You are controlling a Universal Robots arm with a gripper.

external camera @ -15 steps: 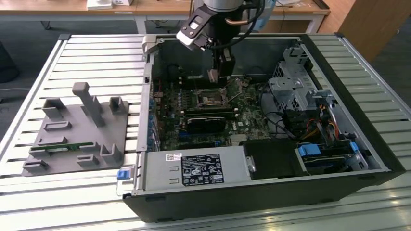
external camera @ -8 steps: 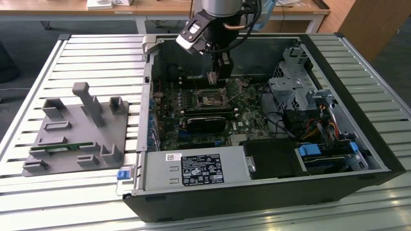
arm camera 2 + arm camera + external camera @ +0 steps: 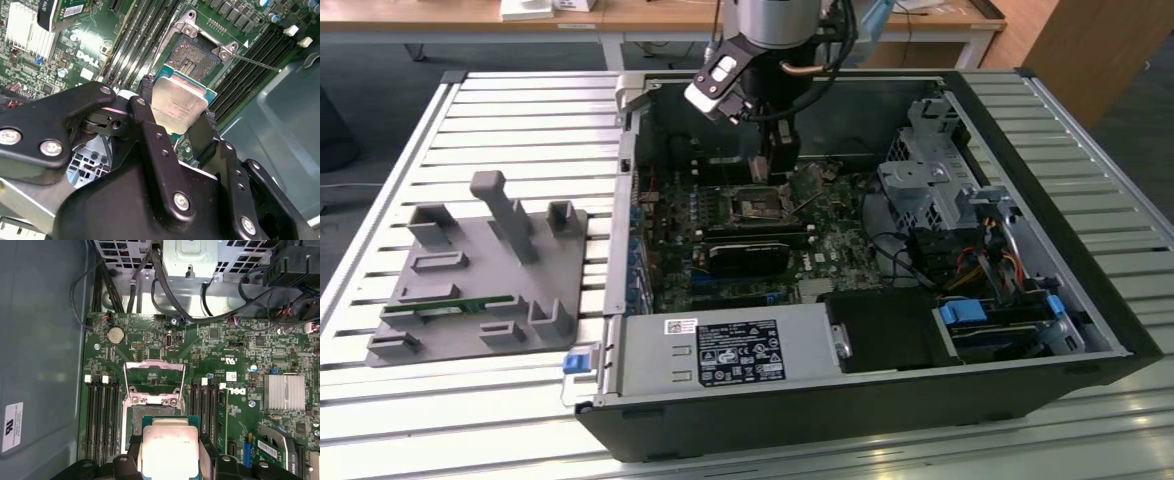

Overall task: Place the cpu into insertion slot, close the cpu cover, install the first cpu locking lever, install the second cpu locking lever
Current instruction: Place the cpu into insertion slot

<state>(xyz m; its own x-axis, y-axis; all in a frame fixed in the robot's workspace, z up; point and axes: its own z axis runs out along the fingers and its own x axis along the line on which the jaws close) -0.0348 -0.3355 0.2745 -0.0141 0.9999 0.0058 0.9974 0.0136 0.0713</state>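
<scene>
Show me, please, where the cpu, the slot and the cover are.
cpu (image 3: 169, 452), first wrist view: middle of its metal face.
slot (image 3: 191, 54), second wrist view: its bare contact field.
cover (image 3: 154, 364), first wrist view: a bar of its silver frame.

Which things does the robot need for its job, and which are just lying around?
For the job:
gripper, holding the cpu
insertion slot
cpu cover, open

Just lying about:
grey rack
graphics card
power supply box
</scene>
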